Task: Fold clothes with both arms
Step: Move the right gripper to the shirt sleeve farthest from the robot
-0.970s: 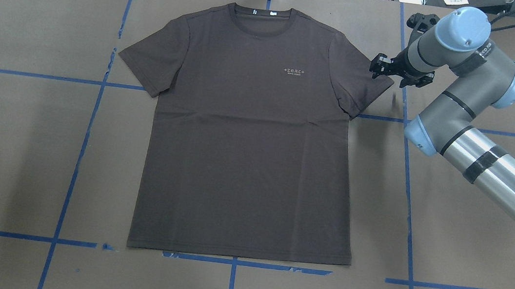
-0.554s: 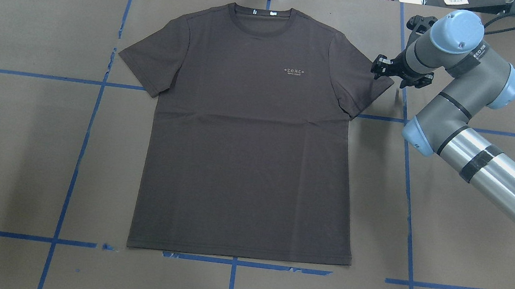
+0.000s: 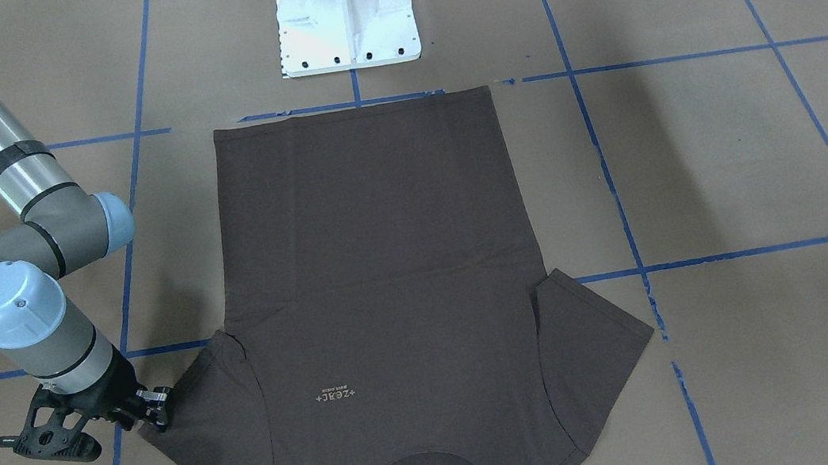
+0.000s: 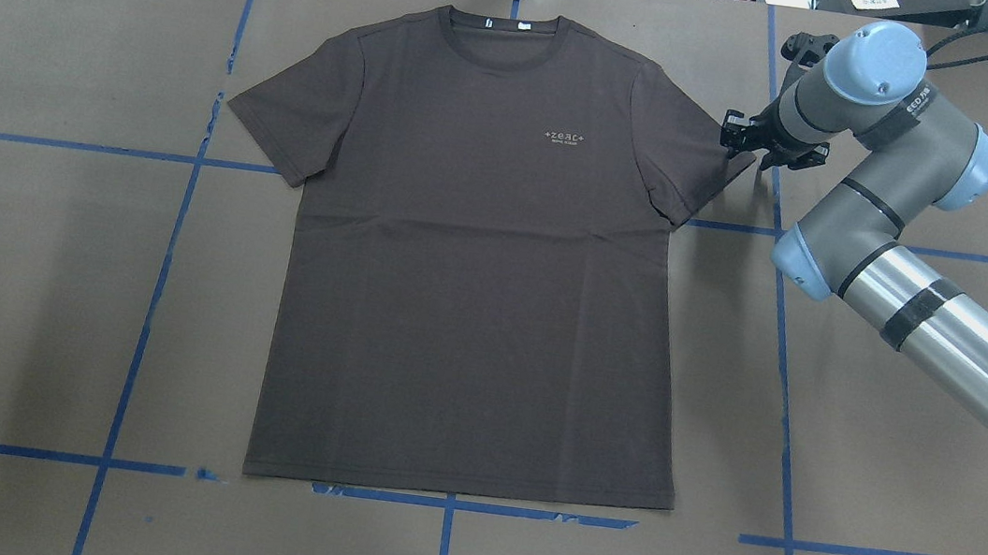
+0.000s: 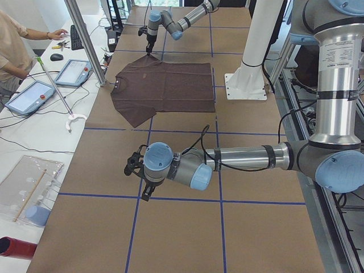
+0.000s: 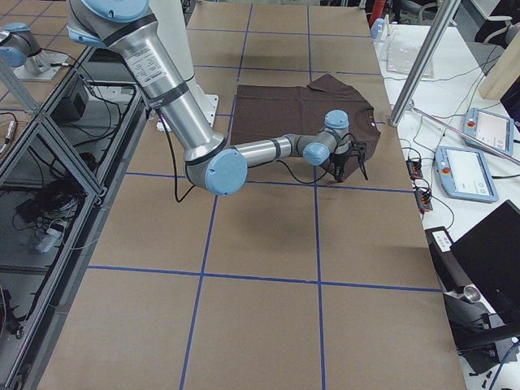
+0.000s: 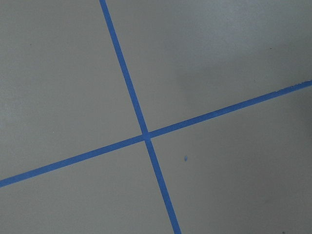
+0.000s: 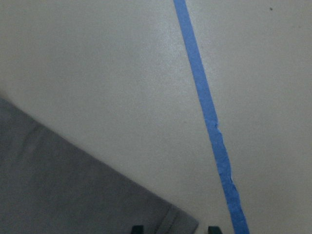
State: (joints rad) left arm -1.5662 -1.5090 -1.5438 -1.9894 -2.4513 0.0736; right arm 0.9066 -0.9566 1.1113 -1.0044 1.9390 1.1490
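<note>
The dark brown T-shirt [image 4: 486, 267] lies flat and face up on the brown table, collar at the far side; it also shows in the front-facing view [image 3: 379, 269]. My right gripper [image 4: 740, 143] is part shut, low at the tip of the shirt's right-hand sleeve, also seen from the front [image 3: 156, 410]. In the right wrist view the sleeve corner [image 8: 73, 195] lies between the two fingertips [image 8: 138, 228]. My left gripper [image 5: 145, 187] shows only in the exterior left view, far from the shirt over a blue tape crossing [image 7: 146, 136]; I cannot tell if it is open or shut.
The white pedestal base [image 3: 346, 17] stands at the robot's side of the shirt hem. Blue tape lines [image 4: 155, 274] grid the table. A metal post [image 5: 85, 40], tablets [image 6: 463, 171] and an operator [image 5: 17, 45] are along the far edge.
My right gripper has shifted slightly right and toward the sleeve tip, closing in on its corner. The shirt has not moved.
</note>
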